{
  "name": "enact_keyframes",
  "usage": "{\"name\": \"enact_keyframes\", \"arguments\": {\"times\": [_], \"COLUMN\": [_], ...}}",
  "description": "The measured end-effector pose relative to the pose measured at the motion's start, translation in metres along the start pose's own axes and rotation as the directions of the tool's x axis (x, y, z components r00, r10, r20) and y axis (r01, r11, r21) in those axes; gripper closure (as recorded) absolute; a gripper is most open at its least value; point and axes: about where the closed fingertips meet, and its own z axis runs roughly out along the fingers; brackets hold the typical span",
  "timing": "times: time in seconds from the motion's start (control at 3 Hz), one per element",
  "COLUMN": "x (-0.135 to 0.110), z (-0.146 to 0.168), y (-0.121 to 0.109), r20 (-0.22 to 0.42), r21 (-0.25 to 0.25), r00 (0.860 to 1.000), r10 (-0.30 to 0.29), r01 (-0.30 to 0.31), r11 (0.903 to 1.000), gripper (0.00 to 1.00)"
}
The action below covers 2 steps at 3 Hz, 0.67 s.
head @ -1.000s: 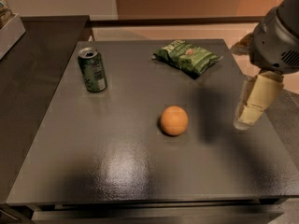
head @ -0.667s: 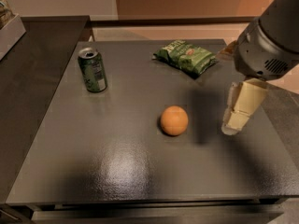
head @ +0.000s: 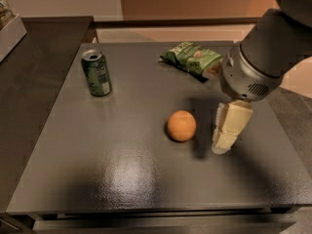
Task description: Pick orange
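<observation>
The orange point(head: 181, 126) is a small round fruit that sits on the dark grey table point(head: 122, 165), a little right of its middle. My gripper point(head: 222, 147) hangs from the grey arm at the right and points down, just to the right of the orange and apart from it. It holds nothing that I can see.
A green soda can point(head: 96, 73) stands upright at the back left of the table. A green snack bag point(head: 191, 59) lies at the back, just behind the arm's wrist. A darker counter point(head: 29, 62) adjoins the table on the left.
The arm and gripper have moved left across the table, from near its right edge to just beside the orange. The orange, can and bag have not moved.
</observation>
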Motion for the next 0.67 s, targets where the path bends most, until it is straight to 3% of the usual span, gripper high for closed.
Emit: {"name": "enact_keyframes", "arguments": {"times": [0.67], "x": [-0.012], "z": [0.029], "y": [0.002], "r20": [0.031], "r21": [-0.045], "r00": [0.999], "r10": [-0.017], "r01": [0.019], "r11": [0.9988], "gripper": [0.0]}}
